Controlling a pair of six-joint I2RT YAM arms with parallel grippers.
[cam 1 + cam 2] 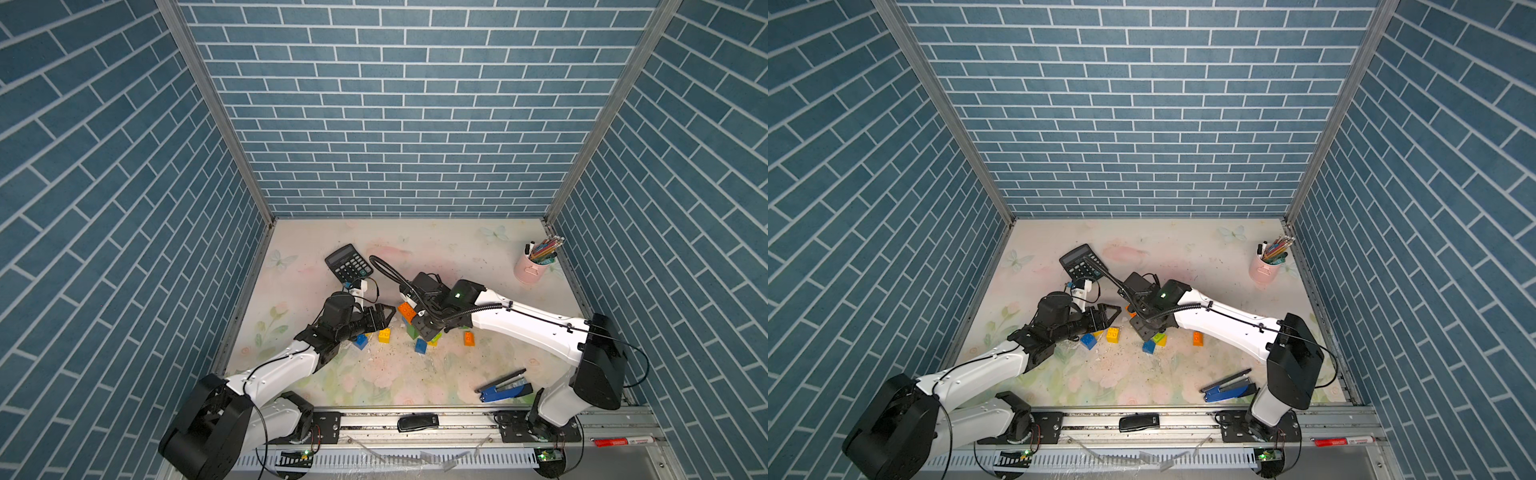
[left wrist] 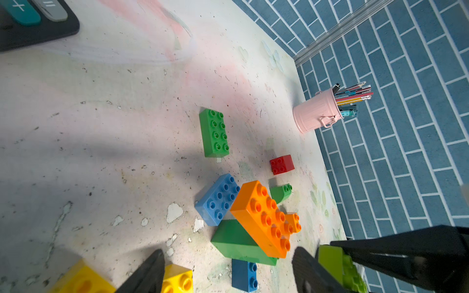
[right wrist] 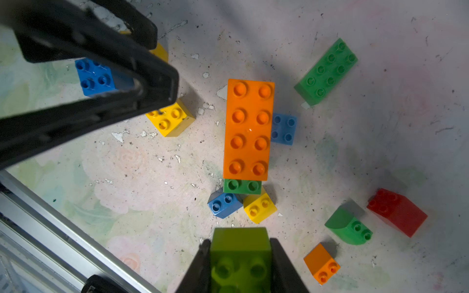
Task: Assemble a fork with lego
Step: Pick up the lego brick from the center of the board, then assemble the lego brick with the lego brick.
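Right wrist view shows the right gripper (image 3: 240, 242) with its jaws pressed on the two smooth side walls of a lime brick (image 3: 239, 256). The brick's studs are in view, and it is held off the table (image 3: 142, 162) just beside a short end of the orange brick (image 3: 247, 129). This orange brick lies on top of a green brick (image 3: 242, 186), whose end studs stick out toward the lime one. Near a long side of the orange brick, the left gripper (image 2: 228, 255) hangs with jaws spread and empty, close to a yellow brick (image 3: 171, 118). I judge the lego to be light, stiff and hard, with rather slippery walls. It is best taken by two opposite flat walls, so that the studs and the hollow underside are left free for pressing together.
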